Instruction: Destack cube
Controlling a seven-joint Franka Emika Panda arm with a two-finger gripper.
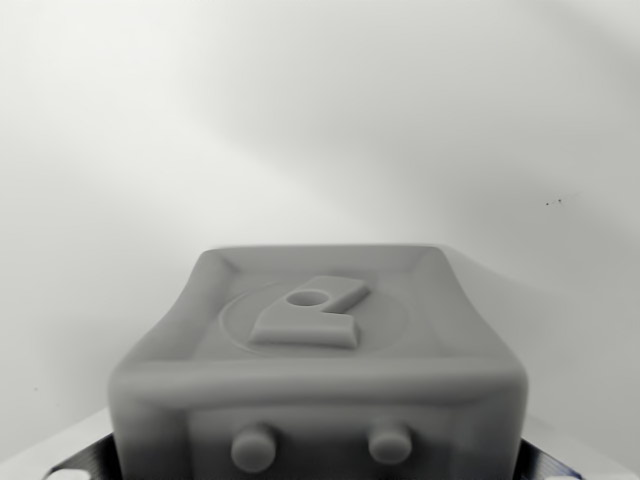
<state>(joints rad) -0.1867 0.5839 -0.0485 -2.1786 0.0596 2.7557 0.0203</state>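
Wrist view, single frame, monochrome in appearance. A grey cube [318, 370] fills the lower centre of the view, very close to the camera and partly out of focus along its near edge. Its corners and edges are rounded. The upper face carries a recessed square panel with a raised circular ring, and inside that ring an embossed figure [308, 315] with a round hole near its top. The near side face shows two round studs [254, 447] set side by side, just above the bottom edge of the frame.

At the bottom corners, on either side of the cube, dark ribbed parts [85, 462] are partly visible; these appear to belong to the gripper [318, 470], with the cube sitting between them. Whether the gripper is clamped on the cube or merely standing either side of it cannot be told: the contact points are hidden below the frame.

Behind the cube lies a plain pale surface [300, 120], softly shaded, with a small dark speck [553, 202] toward the wrist view's right. No second cube is visible beneath or beside this one.
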